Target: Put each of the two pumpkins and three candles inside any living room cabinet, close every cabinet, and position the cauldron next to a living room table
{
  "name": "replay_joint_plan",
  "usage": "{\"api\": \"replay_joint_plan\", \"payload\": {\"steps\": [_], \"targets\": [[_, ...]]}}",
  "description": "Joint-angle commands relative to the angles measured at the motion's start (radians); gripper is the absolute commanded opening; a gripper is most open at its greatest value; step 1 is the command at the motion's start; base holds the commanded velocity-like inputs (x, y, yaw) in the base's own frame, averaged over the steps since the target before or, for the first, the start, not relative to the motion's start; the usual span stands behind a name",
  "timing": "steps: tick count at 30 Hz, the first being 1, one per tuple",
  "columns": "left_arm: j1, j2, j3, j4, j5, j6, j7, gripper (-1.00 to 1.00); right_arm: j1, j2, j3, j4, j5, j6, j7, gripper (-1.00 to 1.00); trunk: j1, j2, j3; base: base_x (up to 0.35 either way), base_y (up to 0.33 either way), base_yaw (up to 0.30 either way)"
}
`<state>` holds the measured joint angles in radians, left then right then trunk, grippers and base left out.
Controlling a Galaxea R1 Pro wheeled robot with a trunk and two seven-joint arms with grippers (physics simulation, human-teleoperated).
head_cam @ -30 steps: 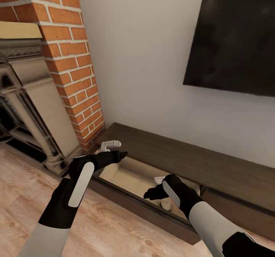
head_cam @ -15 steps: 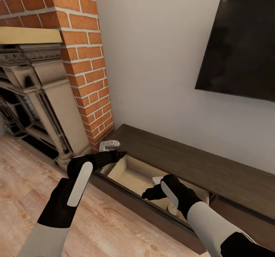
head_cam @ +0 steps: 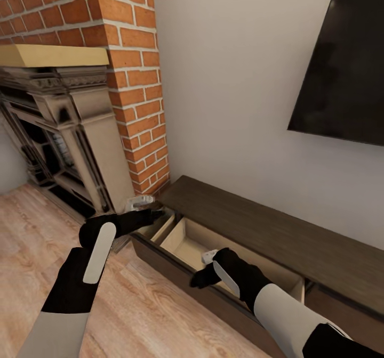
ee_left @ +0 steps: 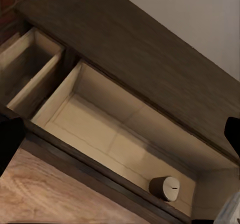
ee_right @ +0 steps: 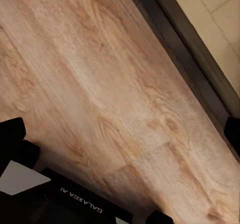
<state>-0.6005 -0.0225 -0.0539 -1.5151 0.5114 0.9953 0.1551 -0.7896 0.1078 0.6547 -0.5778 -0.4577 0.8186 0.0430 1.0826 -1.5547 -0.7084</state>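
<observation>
The left gripper (head_cam: 143,202) hangs open beside the brick column (head_cam: 133,81), above the cabinet (head_cam: 277,230) end; the right gripper (head_cam: 205,265) sits over the open drawer (ee_left: 95,119), jaw state unclear; one candle (ee_left: 164,188) stands inside; "GALAXEA" reads inverted on the robot base (ee_right: 75,204) above the wood floor (ee_right: 90,84).

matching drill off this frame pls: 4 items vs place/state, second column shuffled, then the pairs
1. candle
2. cabinet
3. TV
4. fireplace

A. hangs on the white wall
B. stands upright in the open drawer
C. left of the brick column
D. low against the wall, drawers pulled out

Pairs: 1-B, 2-D, 3-A, 4-C
</observation>
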Motion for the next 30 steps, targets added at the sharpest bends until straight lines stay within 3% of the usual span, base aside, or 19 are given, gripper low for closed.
{"api": "replay_joint_plan", "payload": {"steps": [1,5,6,12,18,26,30], "targets": [[-0.001,0.003,0.003,-0.001,0.011,0.004,0.01,1.0,0.0,-0.001,0.003,-0.001,0.005,0.004,0.005,1.0,0.0,0.0,0.001,0.0,0.0,0.147],[0.0,0.02,0.051,0.0,0.011,0.006,0.009,1.0,0.002,0.0,0.007,-0.001,0.005,0.003,0.005,1.0,0.0,0.0,0.006,0.0,0.0,0.146],[0.0,0.025,0.084,0.0,0.012,0.007,0.008,1.0,0.003,0.0,0.007,-0.001,0.005,0.002,0.006,1.0,0.0,0.0,0.008,0.0,0.0,0.146],[0.003,0.031,0.159,0.0,0.011,0.01,0.006,1.0,0.004,0.0,0.008,-0.001,0.006,-0.003,0.006,1.0,0.0,0.0,0.016,-0.076,0.0,0.144],[0.004,0.051,0.172,0.01,0.01,0.01,0.008,1.0,0.004,0.0,0.012,-0.001,0.007,-0.016,0.007,1.0,0.0,0.0,0.025,-0.288,0.0,0.142],[0.004,0.062,0.183,0.071,0.01,0.003,0.013,1.0,0.006,0.0,0.088,-0.001,0.006,-0.034,0.008,1.0,0.0,0.0,0.037,-0.312,0.0,0.142],[0.004,0.065,0.219,0.118,0.01,0.0,0.015,1.0,0.006,0.001,0.102,0.001,0.007,-0.086,0.008,1.0,0.0,0.0,0.042,-0.274,0.0,0.142]]}}
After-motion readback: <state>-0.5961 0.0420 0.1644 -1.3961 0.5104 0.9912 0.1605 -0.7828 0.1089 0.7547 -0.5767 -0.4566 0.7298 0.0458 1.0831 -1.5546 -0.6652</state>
